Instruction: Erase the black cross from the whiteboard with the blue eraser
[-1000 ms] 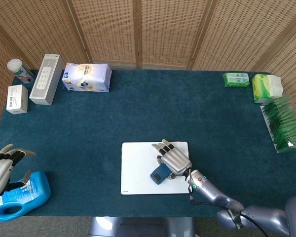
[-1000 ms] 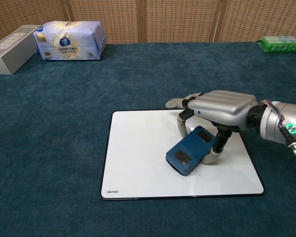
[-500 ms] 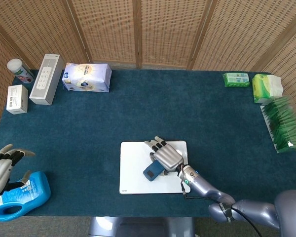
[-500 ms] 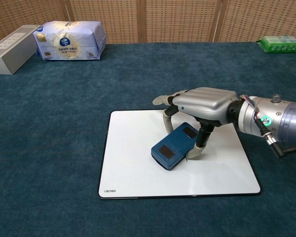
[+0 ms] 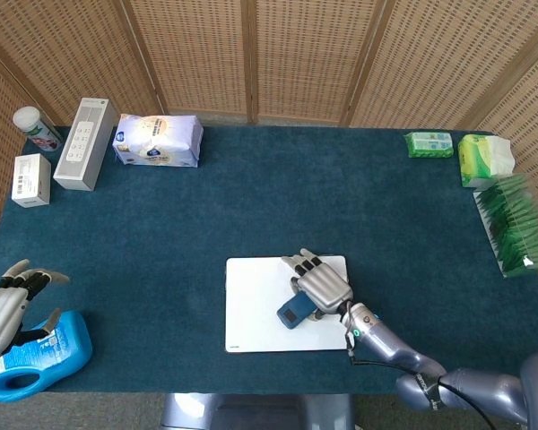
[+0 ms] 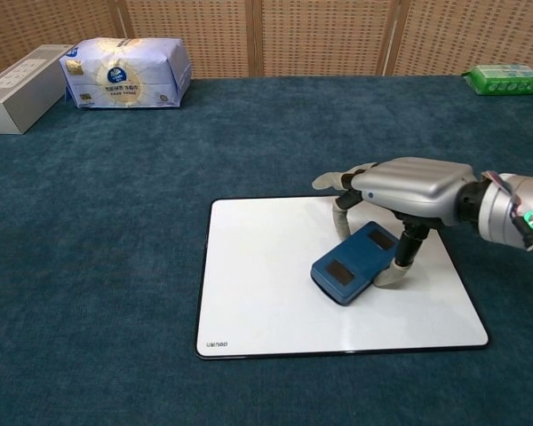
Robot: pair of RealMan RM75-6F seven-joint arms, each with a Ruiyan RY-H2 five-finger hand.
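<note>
The white whiteboard (image 6: 258, 293) (image 5: 251, 309) lies on the blue cloth near the table's front edge; its visible surface shows no black mark. The blue eraser (image 6: 354, 262) (image 5: 296, 311) lies flat on the board's right half. My right hand (image 6: 407, 191) (image 5: 322, 286) grips the eraser from above, thumb on its near side and fingers on its far side. Far at the front left, my left hand (image 5: 2, 307) hovers with fingers spread over a blue bottle and holds nothing; only the head view shows it.
A blue detergent bottle (image 5: 34, 358) lies at the front left corner. A tissue pack (image 6: 124, 71), a grey box (image 6: 19, 78), a white box (image 5: 31, 179) and a small white bottle (image 5: 37, 128) stand at the back left. Green packs (image 5: 429, 144) sit at the back right.
My right hand slid left with the eraser, then back to the right. The whiteboard shifted to the right along with it. The left hand stayed where it was.
</note>
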